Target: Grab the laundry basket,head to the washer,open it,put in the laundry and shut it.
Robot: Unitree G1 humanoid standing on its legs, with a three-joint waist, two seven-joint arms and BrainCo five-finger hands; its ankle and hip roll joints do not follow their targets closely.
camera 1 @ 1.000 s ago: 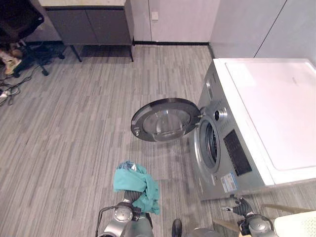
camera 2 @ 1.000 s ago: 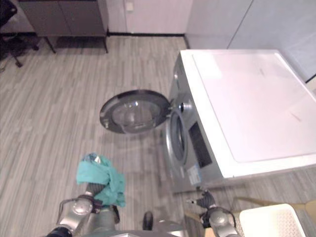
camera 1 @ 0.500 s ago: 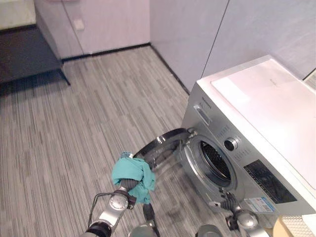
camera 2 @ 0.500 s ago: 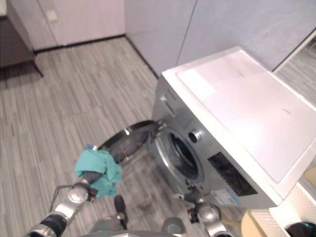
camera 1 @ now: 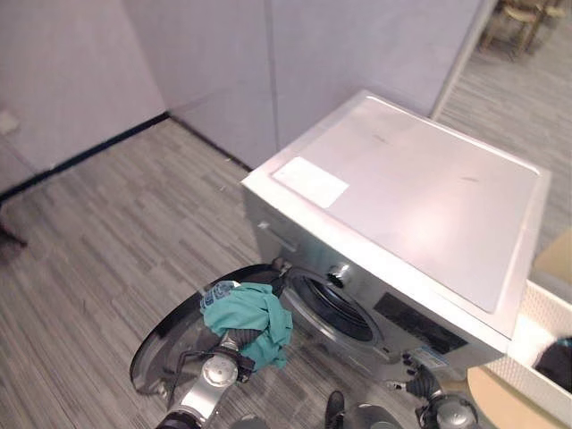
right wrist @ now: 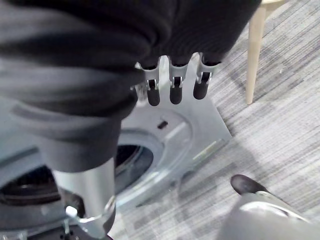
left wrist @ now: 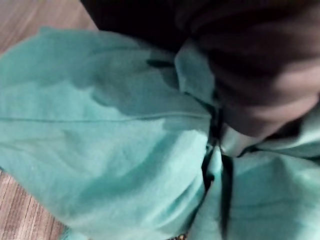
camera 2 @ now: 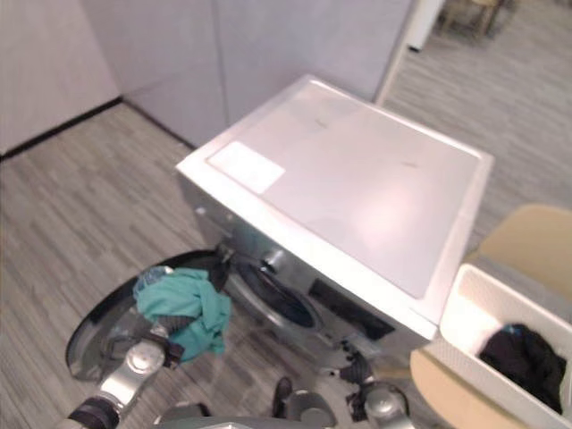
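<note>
A bunched teal garment hangs from my left hand, whose fingers are curled into the cloth. It is held above the open round door of the silver washer, just left of the dark drum opening. My right hand hangs low in front of the washer's lower front panel, with straight fingers and nothing in it. It also shows as the right hand below the washer. A white laundry basket holding dark clothes stands right of the washer.
The basket rests on a beige chair. One of its wooden legs stands near my right hand. Pale grey wall panels rise behind the washer. Striped grey floor stretches to the left.
The view has swung right, bringing the washer nearer the centre and more of the basket into sight. My left hand with the teal garment now sits over the door by the drum opening.
</note>
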